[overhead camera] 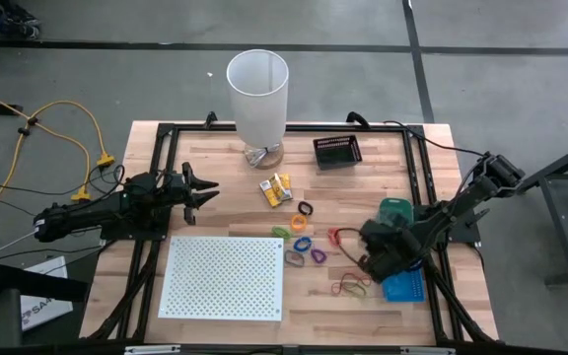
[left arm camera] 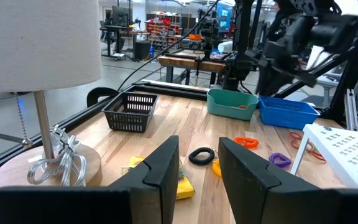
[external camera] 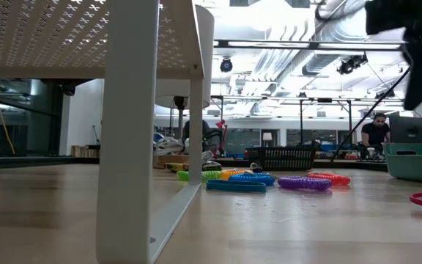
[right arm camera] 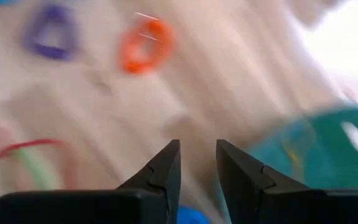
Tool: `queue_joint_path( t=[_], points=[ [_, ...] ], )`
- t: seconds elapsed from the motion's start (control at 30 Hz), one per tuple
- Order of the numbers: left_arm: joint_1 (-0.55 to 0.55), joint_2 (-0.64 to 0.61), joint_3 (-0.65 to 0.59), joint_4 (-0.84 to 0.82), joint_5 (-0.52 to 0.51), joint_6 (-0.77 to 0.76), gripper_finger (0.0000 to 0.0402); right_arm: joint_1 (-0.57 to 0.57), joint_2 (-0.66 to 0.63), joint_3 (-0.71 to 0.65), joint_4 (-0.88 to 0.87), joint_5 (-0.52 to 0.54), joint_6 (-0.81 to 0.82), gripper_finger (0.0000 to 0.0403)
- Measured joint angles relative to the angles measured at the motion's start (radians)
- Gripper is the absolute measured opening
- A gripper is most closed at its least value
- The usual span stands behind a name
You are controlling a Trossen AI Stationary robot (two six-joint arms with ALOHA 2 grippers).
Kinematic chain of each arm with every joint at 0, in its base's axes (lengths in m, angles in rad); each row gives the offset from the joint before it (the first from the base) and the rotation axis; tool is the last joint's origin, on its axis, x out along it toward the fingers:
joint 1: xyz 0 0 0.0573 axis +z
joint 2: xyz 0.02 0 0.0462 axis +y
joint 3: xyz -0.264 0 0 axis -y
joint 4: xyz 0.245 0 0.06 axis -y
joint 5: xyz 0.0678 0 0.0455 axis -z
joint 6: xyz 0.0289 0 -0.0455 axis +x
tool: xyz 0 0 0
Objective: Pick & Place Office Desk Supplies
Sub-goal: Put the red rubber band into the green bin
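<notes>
Loops (overhead camera: 302, 244) lie between white board (overhead camera: 225, 277) and right hand (overhead camera: 381, 258), fingers parted, empty.

Both arms are dark, basically all black w/ chunky jointed segments. Left arm (overhead camera: 106, 209) is a long boxy run of links w/ a thin pale cable trailing off its rear end. Left gripper (overhead camera: 205, 188) ends in two pointed black fingers, a bit like a beak. Close up, those fingers (left arm camera: 161, 167) are matte black plastic, angular, w/ stepped inner faces and flat sloped tips. Right arm (overhead camera: 461, 202) has the same black finish, w/ a blocky wrist housing. Right gripper (right arm camera: 197, 163) has the same pair of wedge-shaped fingers on a wide flat black base. No markings or screws I can make out.
</notes>
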Motion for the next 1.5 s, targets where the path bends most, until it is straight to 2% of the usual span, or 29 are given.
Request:
queue_joint_path(
  t=[0.23,0.43,0.7,0.9,1.17,1.5],
  points=[
    [0.0,0.0,0.0,0.0,0.0,0.0,0.0108,0.0,0.0,0.0,0.318,-0.007,-0.323,0.0091],
    [0.0,0.0,0.0,0.0,0.0,0.0,0.0108,0.0,0.0,0.0,0.446,-0.03,-0.486,0.0091],
    [0.0,0.0,0.0,0.0,0.0,0.0,0.0108,0.0,0.031,0.0,0.489,-0.042,-0.561,0.0091],
    [0.0,0.0,0.0,0.0,0.0,0.0,0.0108,0.0,0.114,0.0,0.611,-0.13,-0.645,0.0091],
    [0.0,0.0,0.0,0.0,0.0,0.0,0.0108,0.003,0.22,0.0,0.686,-0.222,-0.637,0.0091],
    [0.0,0.0,0.0,0.0,0.0,0.0,0.0108,0.02,0.292,0.0,0.758,-0.246,-0.634,0.0091]
  ],
)
